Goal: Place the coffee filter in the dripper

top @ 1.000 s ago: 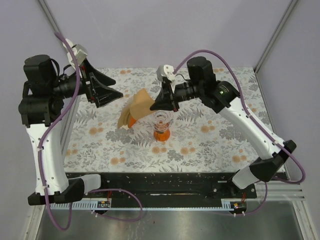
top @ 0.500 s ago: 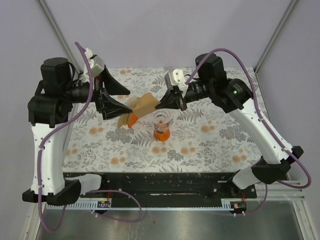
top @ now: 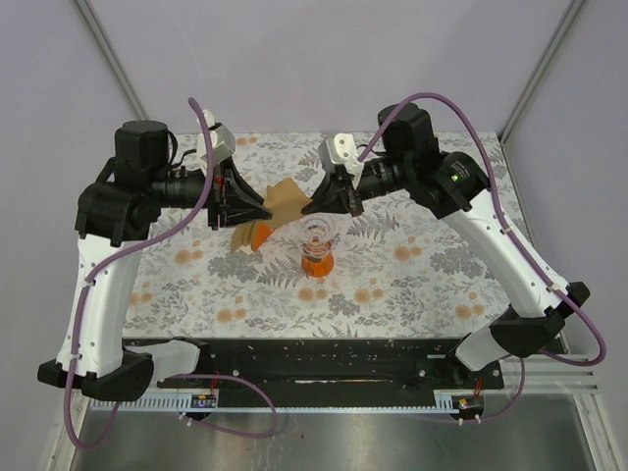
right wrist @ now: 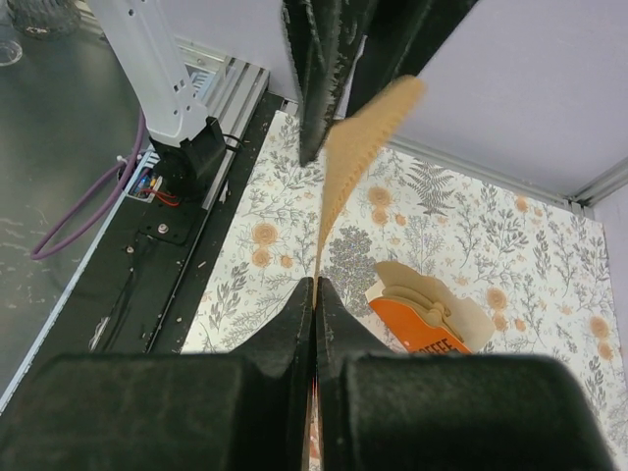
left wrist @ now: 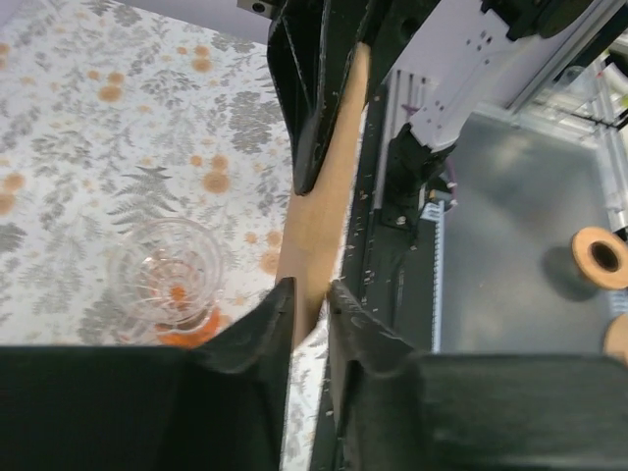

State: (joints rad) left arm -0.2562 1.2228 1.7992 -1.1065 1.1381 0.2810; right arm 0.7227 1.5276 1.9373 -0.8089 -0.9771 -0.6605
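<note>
The coffee filter [top: 286, 199] hangs flat in the air over the desk's middle, nearer the far edge. The right gripper [right wrist: 314, 287] is pinched tight on one edge of it. The left gripper [left wrist: 310, 299] is drawn narrow around the opposite edge; whether it presses the paper I cannot tell. The dripper [top: 318, 243] stands upright near the desk's centre. Just left of it lies the orange filter holder [right wrist: 432, 324], its white lettering too small to read.

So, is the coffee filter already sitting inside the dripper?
No, the dripper is empty, and the coffee filter is pinched in the fingers away from it.
</note>
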